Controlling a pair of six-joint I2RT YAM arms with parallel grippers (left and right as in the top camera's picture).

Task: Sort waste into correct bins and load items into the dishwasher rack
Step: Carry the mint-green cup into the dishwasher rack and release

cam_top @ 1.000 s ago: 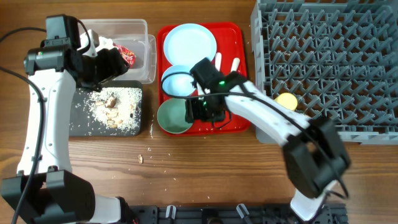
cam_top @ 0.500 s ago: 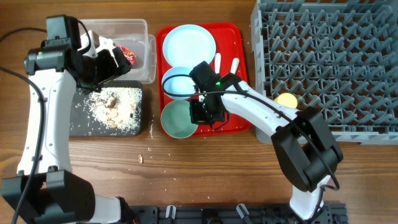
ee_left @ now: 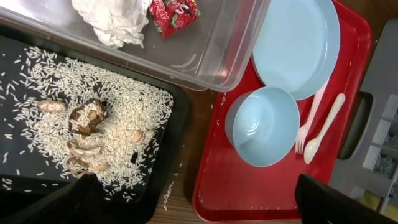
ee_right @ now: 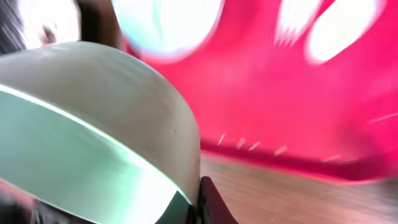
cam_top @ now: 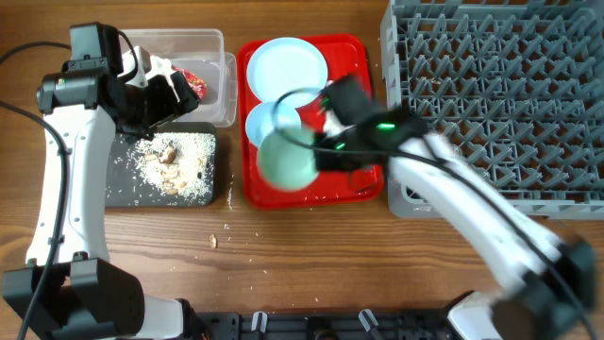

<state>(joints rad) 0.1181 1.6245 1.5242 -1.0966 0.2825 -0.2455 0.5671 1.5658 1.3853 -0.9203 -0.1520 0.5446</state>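
Swinging up off the red tray, the right gripper has its fingers pinched on the rim of the mint bowl. Half a second ago that bowl sat mouth-up on the tray's near left corner; now it hangs tilted above it, open mouth still turned to the overhead camera (the right wrist view is streaked with motion, yet one dark fingertip shows against the rim). Just beyond this gripper lie the pale blue bowl and the light blue plate, with the white fork and spoon beside them; the grey dishwasher rack stands to its right. The left gripper has not moved: spread wide and empty, it hovers with the clear tub, holding the tissue and red wrapper, ahead of it and the black tray of rice and scraps below.
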